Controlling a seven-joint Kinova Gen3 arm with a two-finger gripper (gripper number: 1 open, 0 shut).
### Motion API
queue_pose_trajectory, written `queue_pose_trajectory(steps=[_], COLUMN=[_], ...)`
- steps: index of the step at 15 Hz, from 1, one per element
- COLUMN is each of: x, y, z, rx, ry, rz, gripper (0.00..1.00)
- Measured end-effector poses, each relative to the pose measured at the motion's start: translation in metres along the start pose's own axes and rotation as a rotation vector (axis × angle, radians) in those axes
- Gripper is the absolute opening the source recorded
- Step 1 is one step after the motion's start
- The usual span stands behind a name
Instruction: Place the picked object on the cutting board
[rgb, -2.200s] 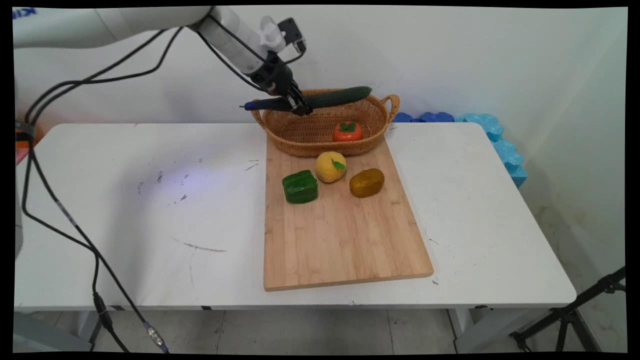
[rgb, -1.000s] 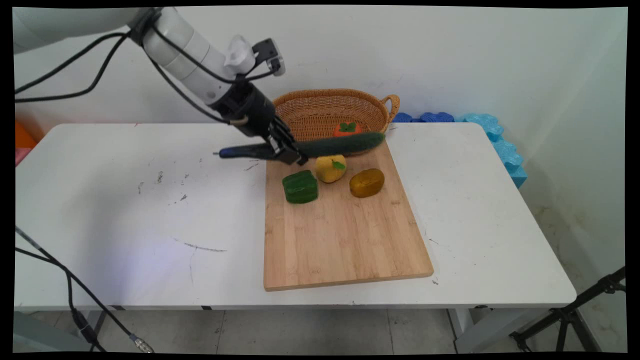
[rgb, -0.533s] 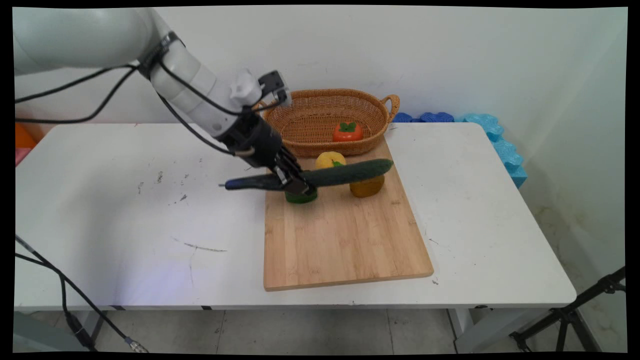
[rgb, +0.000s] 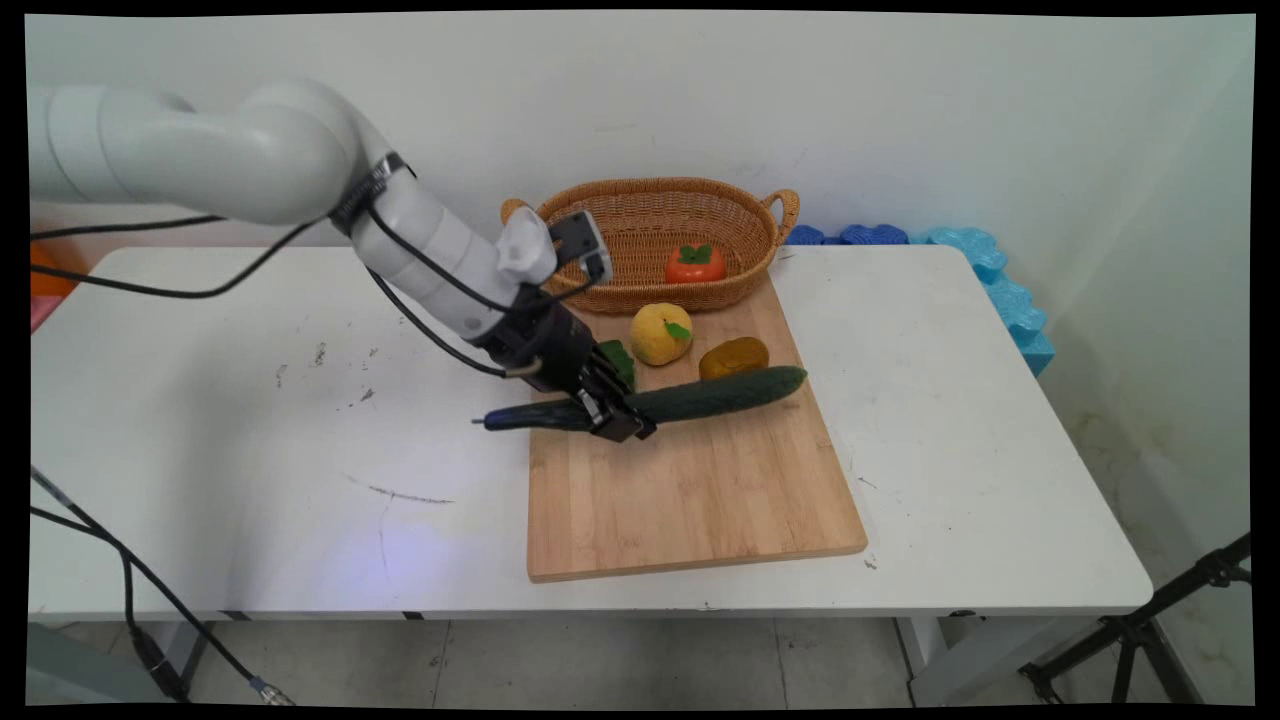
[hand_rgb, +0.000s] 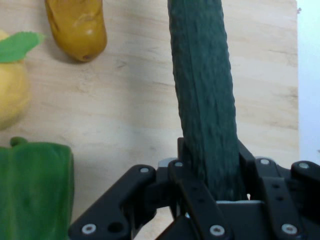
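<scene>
End effector (rgb: 612, 415) clamped on a long dark cucumber (rgb: 715, 395), low over the wooden board (rgb: 690, 490).

Gripped near its middle, the cucumber lies roughly level across the board's far half, its right end reaching toward the board's right edge. Just behind it sit a green pepper (hand_rgb: 32, 192), mostly hidden by the wrist from above, a yellow fruit with a leaf (rgb: 660, 334) and a brownish-yellow piece (rgb: 733, 357). Farther back a wicker basket (rgb: 640, 215) holds an orange-red fruit (rgb: 695, 264). Everything rests on the white bench (rgb: 250, 420).
</scene>
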Motion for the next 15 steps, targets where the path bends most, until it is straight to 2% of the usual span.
queue_pose_trajectory(steps=[9, 10, 15], x=[-0.012, -0.013, -0.016], y=[-0.004, -0.005, -0.004], z=[0.045, 0.048, 0.057], rx=[0.013, 0.015, 0.020], ry=[0.012, 0.013, 0.018], rz=[0.033, 0.037, 0.055], gripper=[0.00, 1.00, 1.00])
